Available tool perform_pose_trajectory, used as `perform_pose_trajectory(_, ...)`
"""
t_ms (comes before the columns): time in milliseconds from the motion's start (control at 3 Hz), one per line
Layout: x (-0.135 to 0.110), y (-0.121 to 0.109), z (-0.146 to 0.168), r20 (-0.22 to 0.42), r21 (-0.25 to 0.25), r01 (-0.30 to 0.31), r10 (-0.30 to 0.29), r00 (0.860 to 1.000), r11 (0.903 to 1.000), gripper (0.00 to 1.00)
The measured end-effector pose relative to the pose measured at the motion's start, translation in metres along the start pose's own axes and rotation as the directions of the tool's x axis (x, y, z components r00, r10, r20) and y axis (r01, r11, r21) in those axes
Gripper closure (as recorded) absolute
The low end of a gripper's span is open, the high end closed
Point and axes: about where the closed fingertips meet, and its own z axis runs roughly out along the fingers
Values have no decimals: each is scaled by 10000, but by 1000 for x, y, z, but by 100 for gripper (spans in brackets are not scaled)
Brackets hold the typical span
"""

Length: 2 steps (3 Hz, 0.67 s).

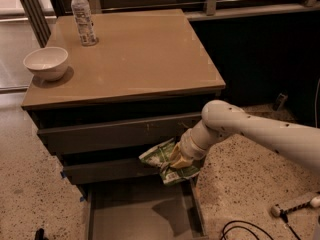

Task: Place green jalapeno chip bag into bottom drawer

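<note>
The green jalapeno chip bag (164, 159) is crumpled, green with pale marks, and hangs in the air in front of the middle drawer front, above the open bottom drawer (135, 211). My gripper (178, 158) is shut on the bag's right side, at the end of the white arm that reaches in from the right. The bottom drawer is pulled out, showing a flat grey floor with the bag's shadow on it. The bag is above the drawer's rear right part.
A white bowl (46, 62) and a clear plastic bottle (83, 16) stand on the cabinet top (135, 54). Two closed upper drawer fronts (110, 134) sit above the open one. A cable and a white object (295, 204) lie on the speckled floor at right.
</note>
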Motion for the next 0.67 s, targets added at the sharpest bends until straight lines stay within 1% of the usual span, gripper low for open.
perform_pose_trajectory(333, 3, 1, 4, 14, -69, -41, 41, 10000, 10000, 100)
perform_pose_trajectory(667, 13, 6, 19, 122, -140, -145, 147, 9998, 9998, 100)
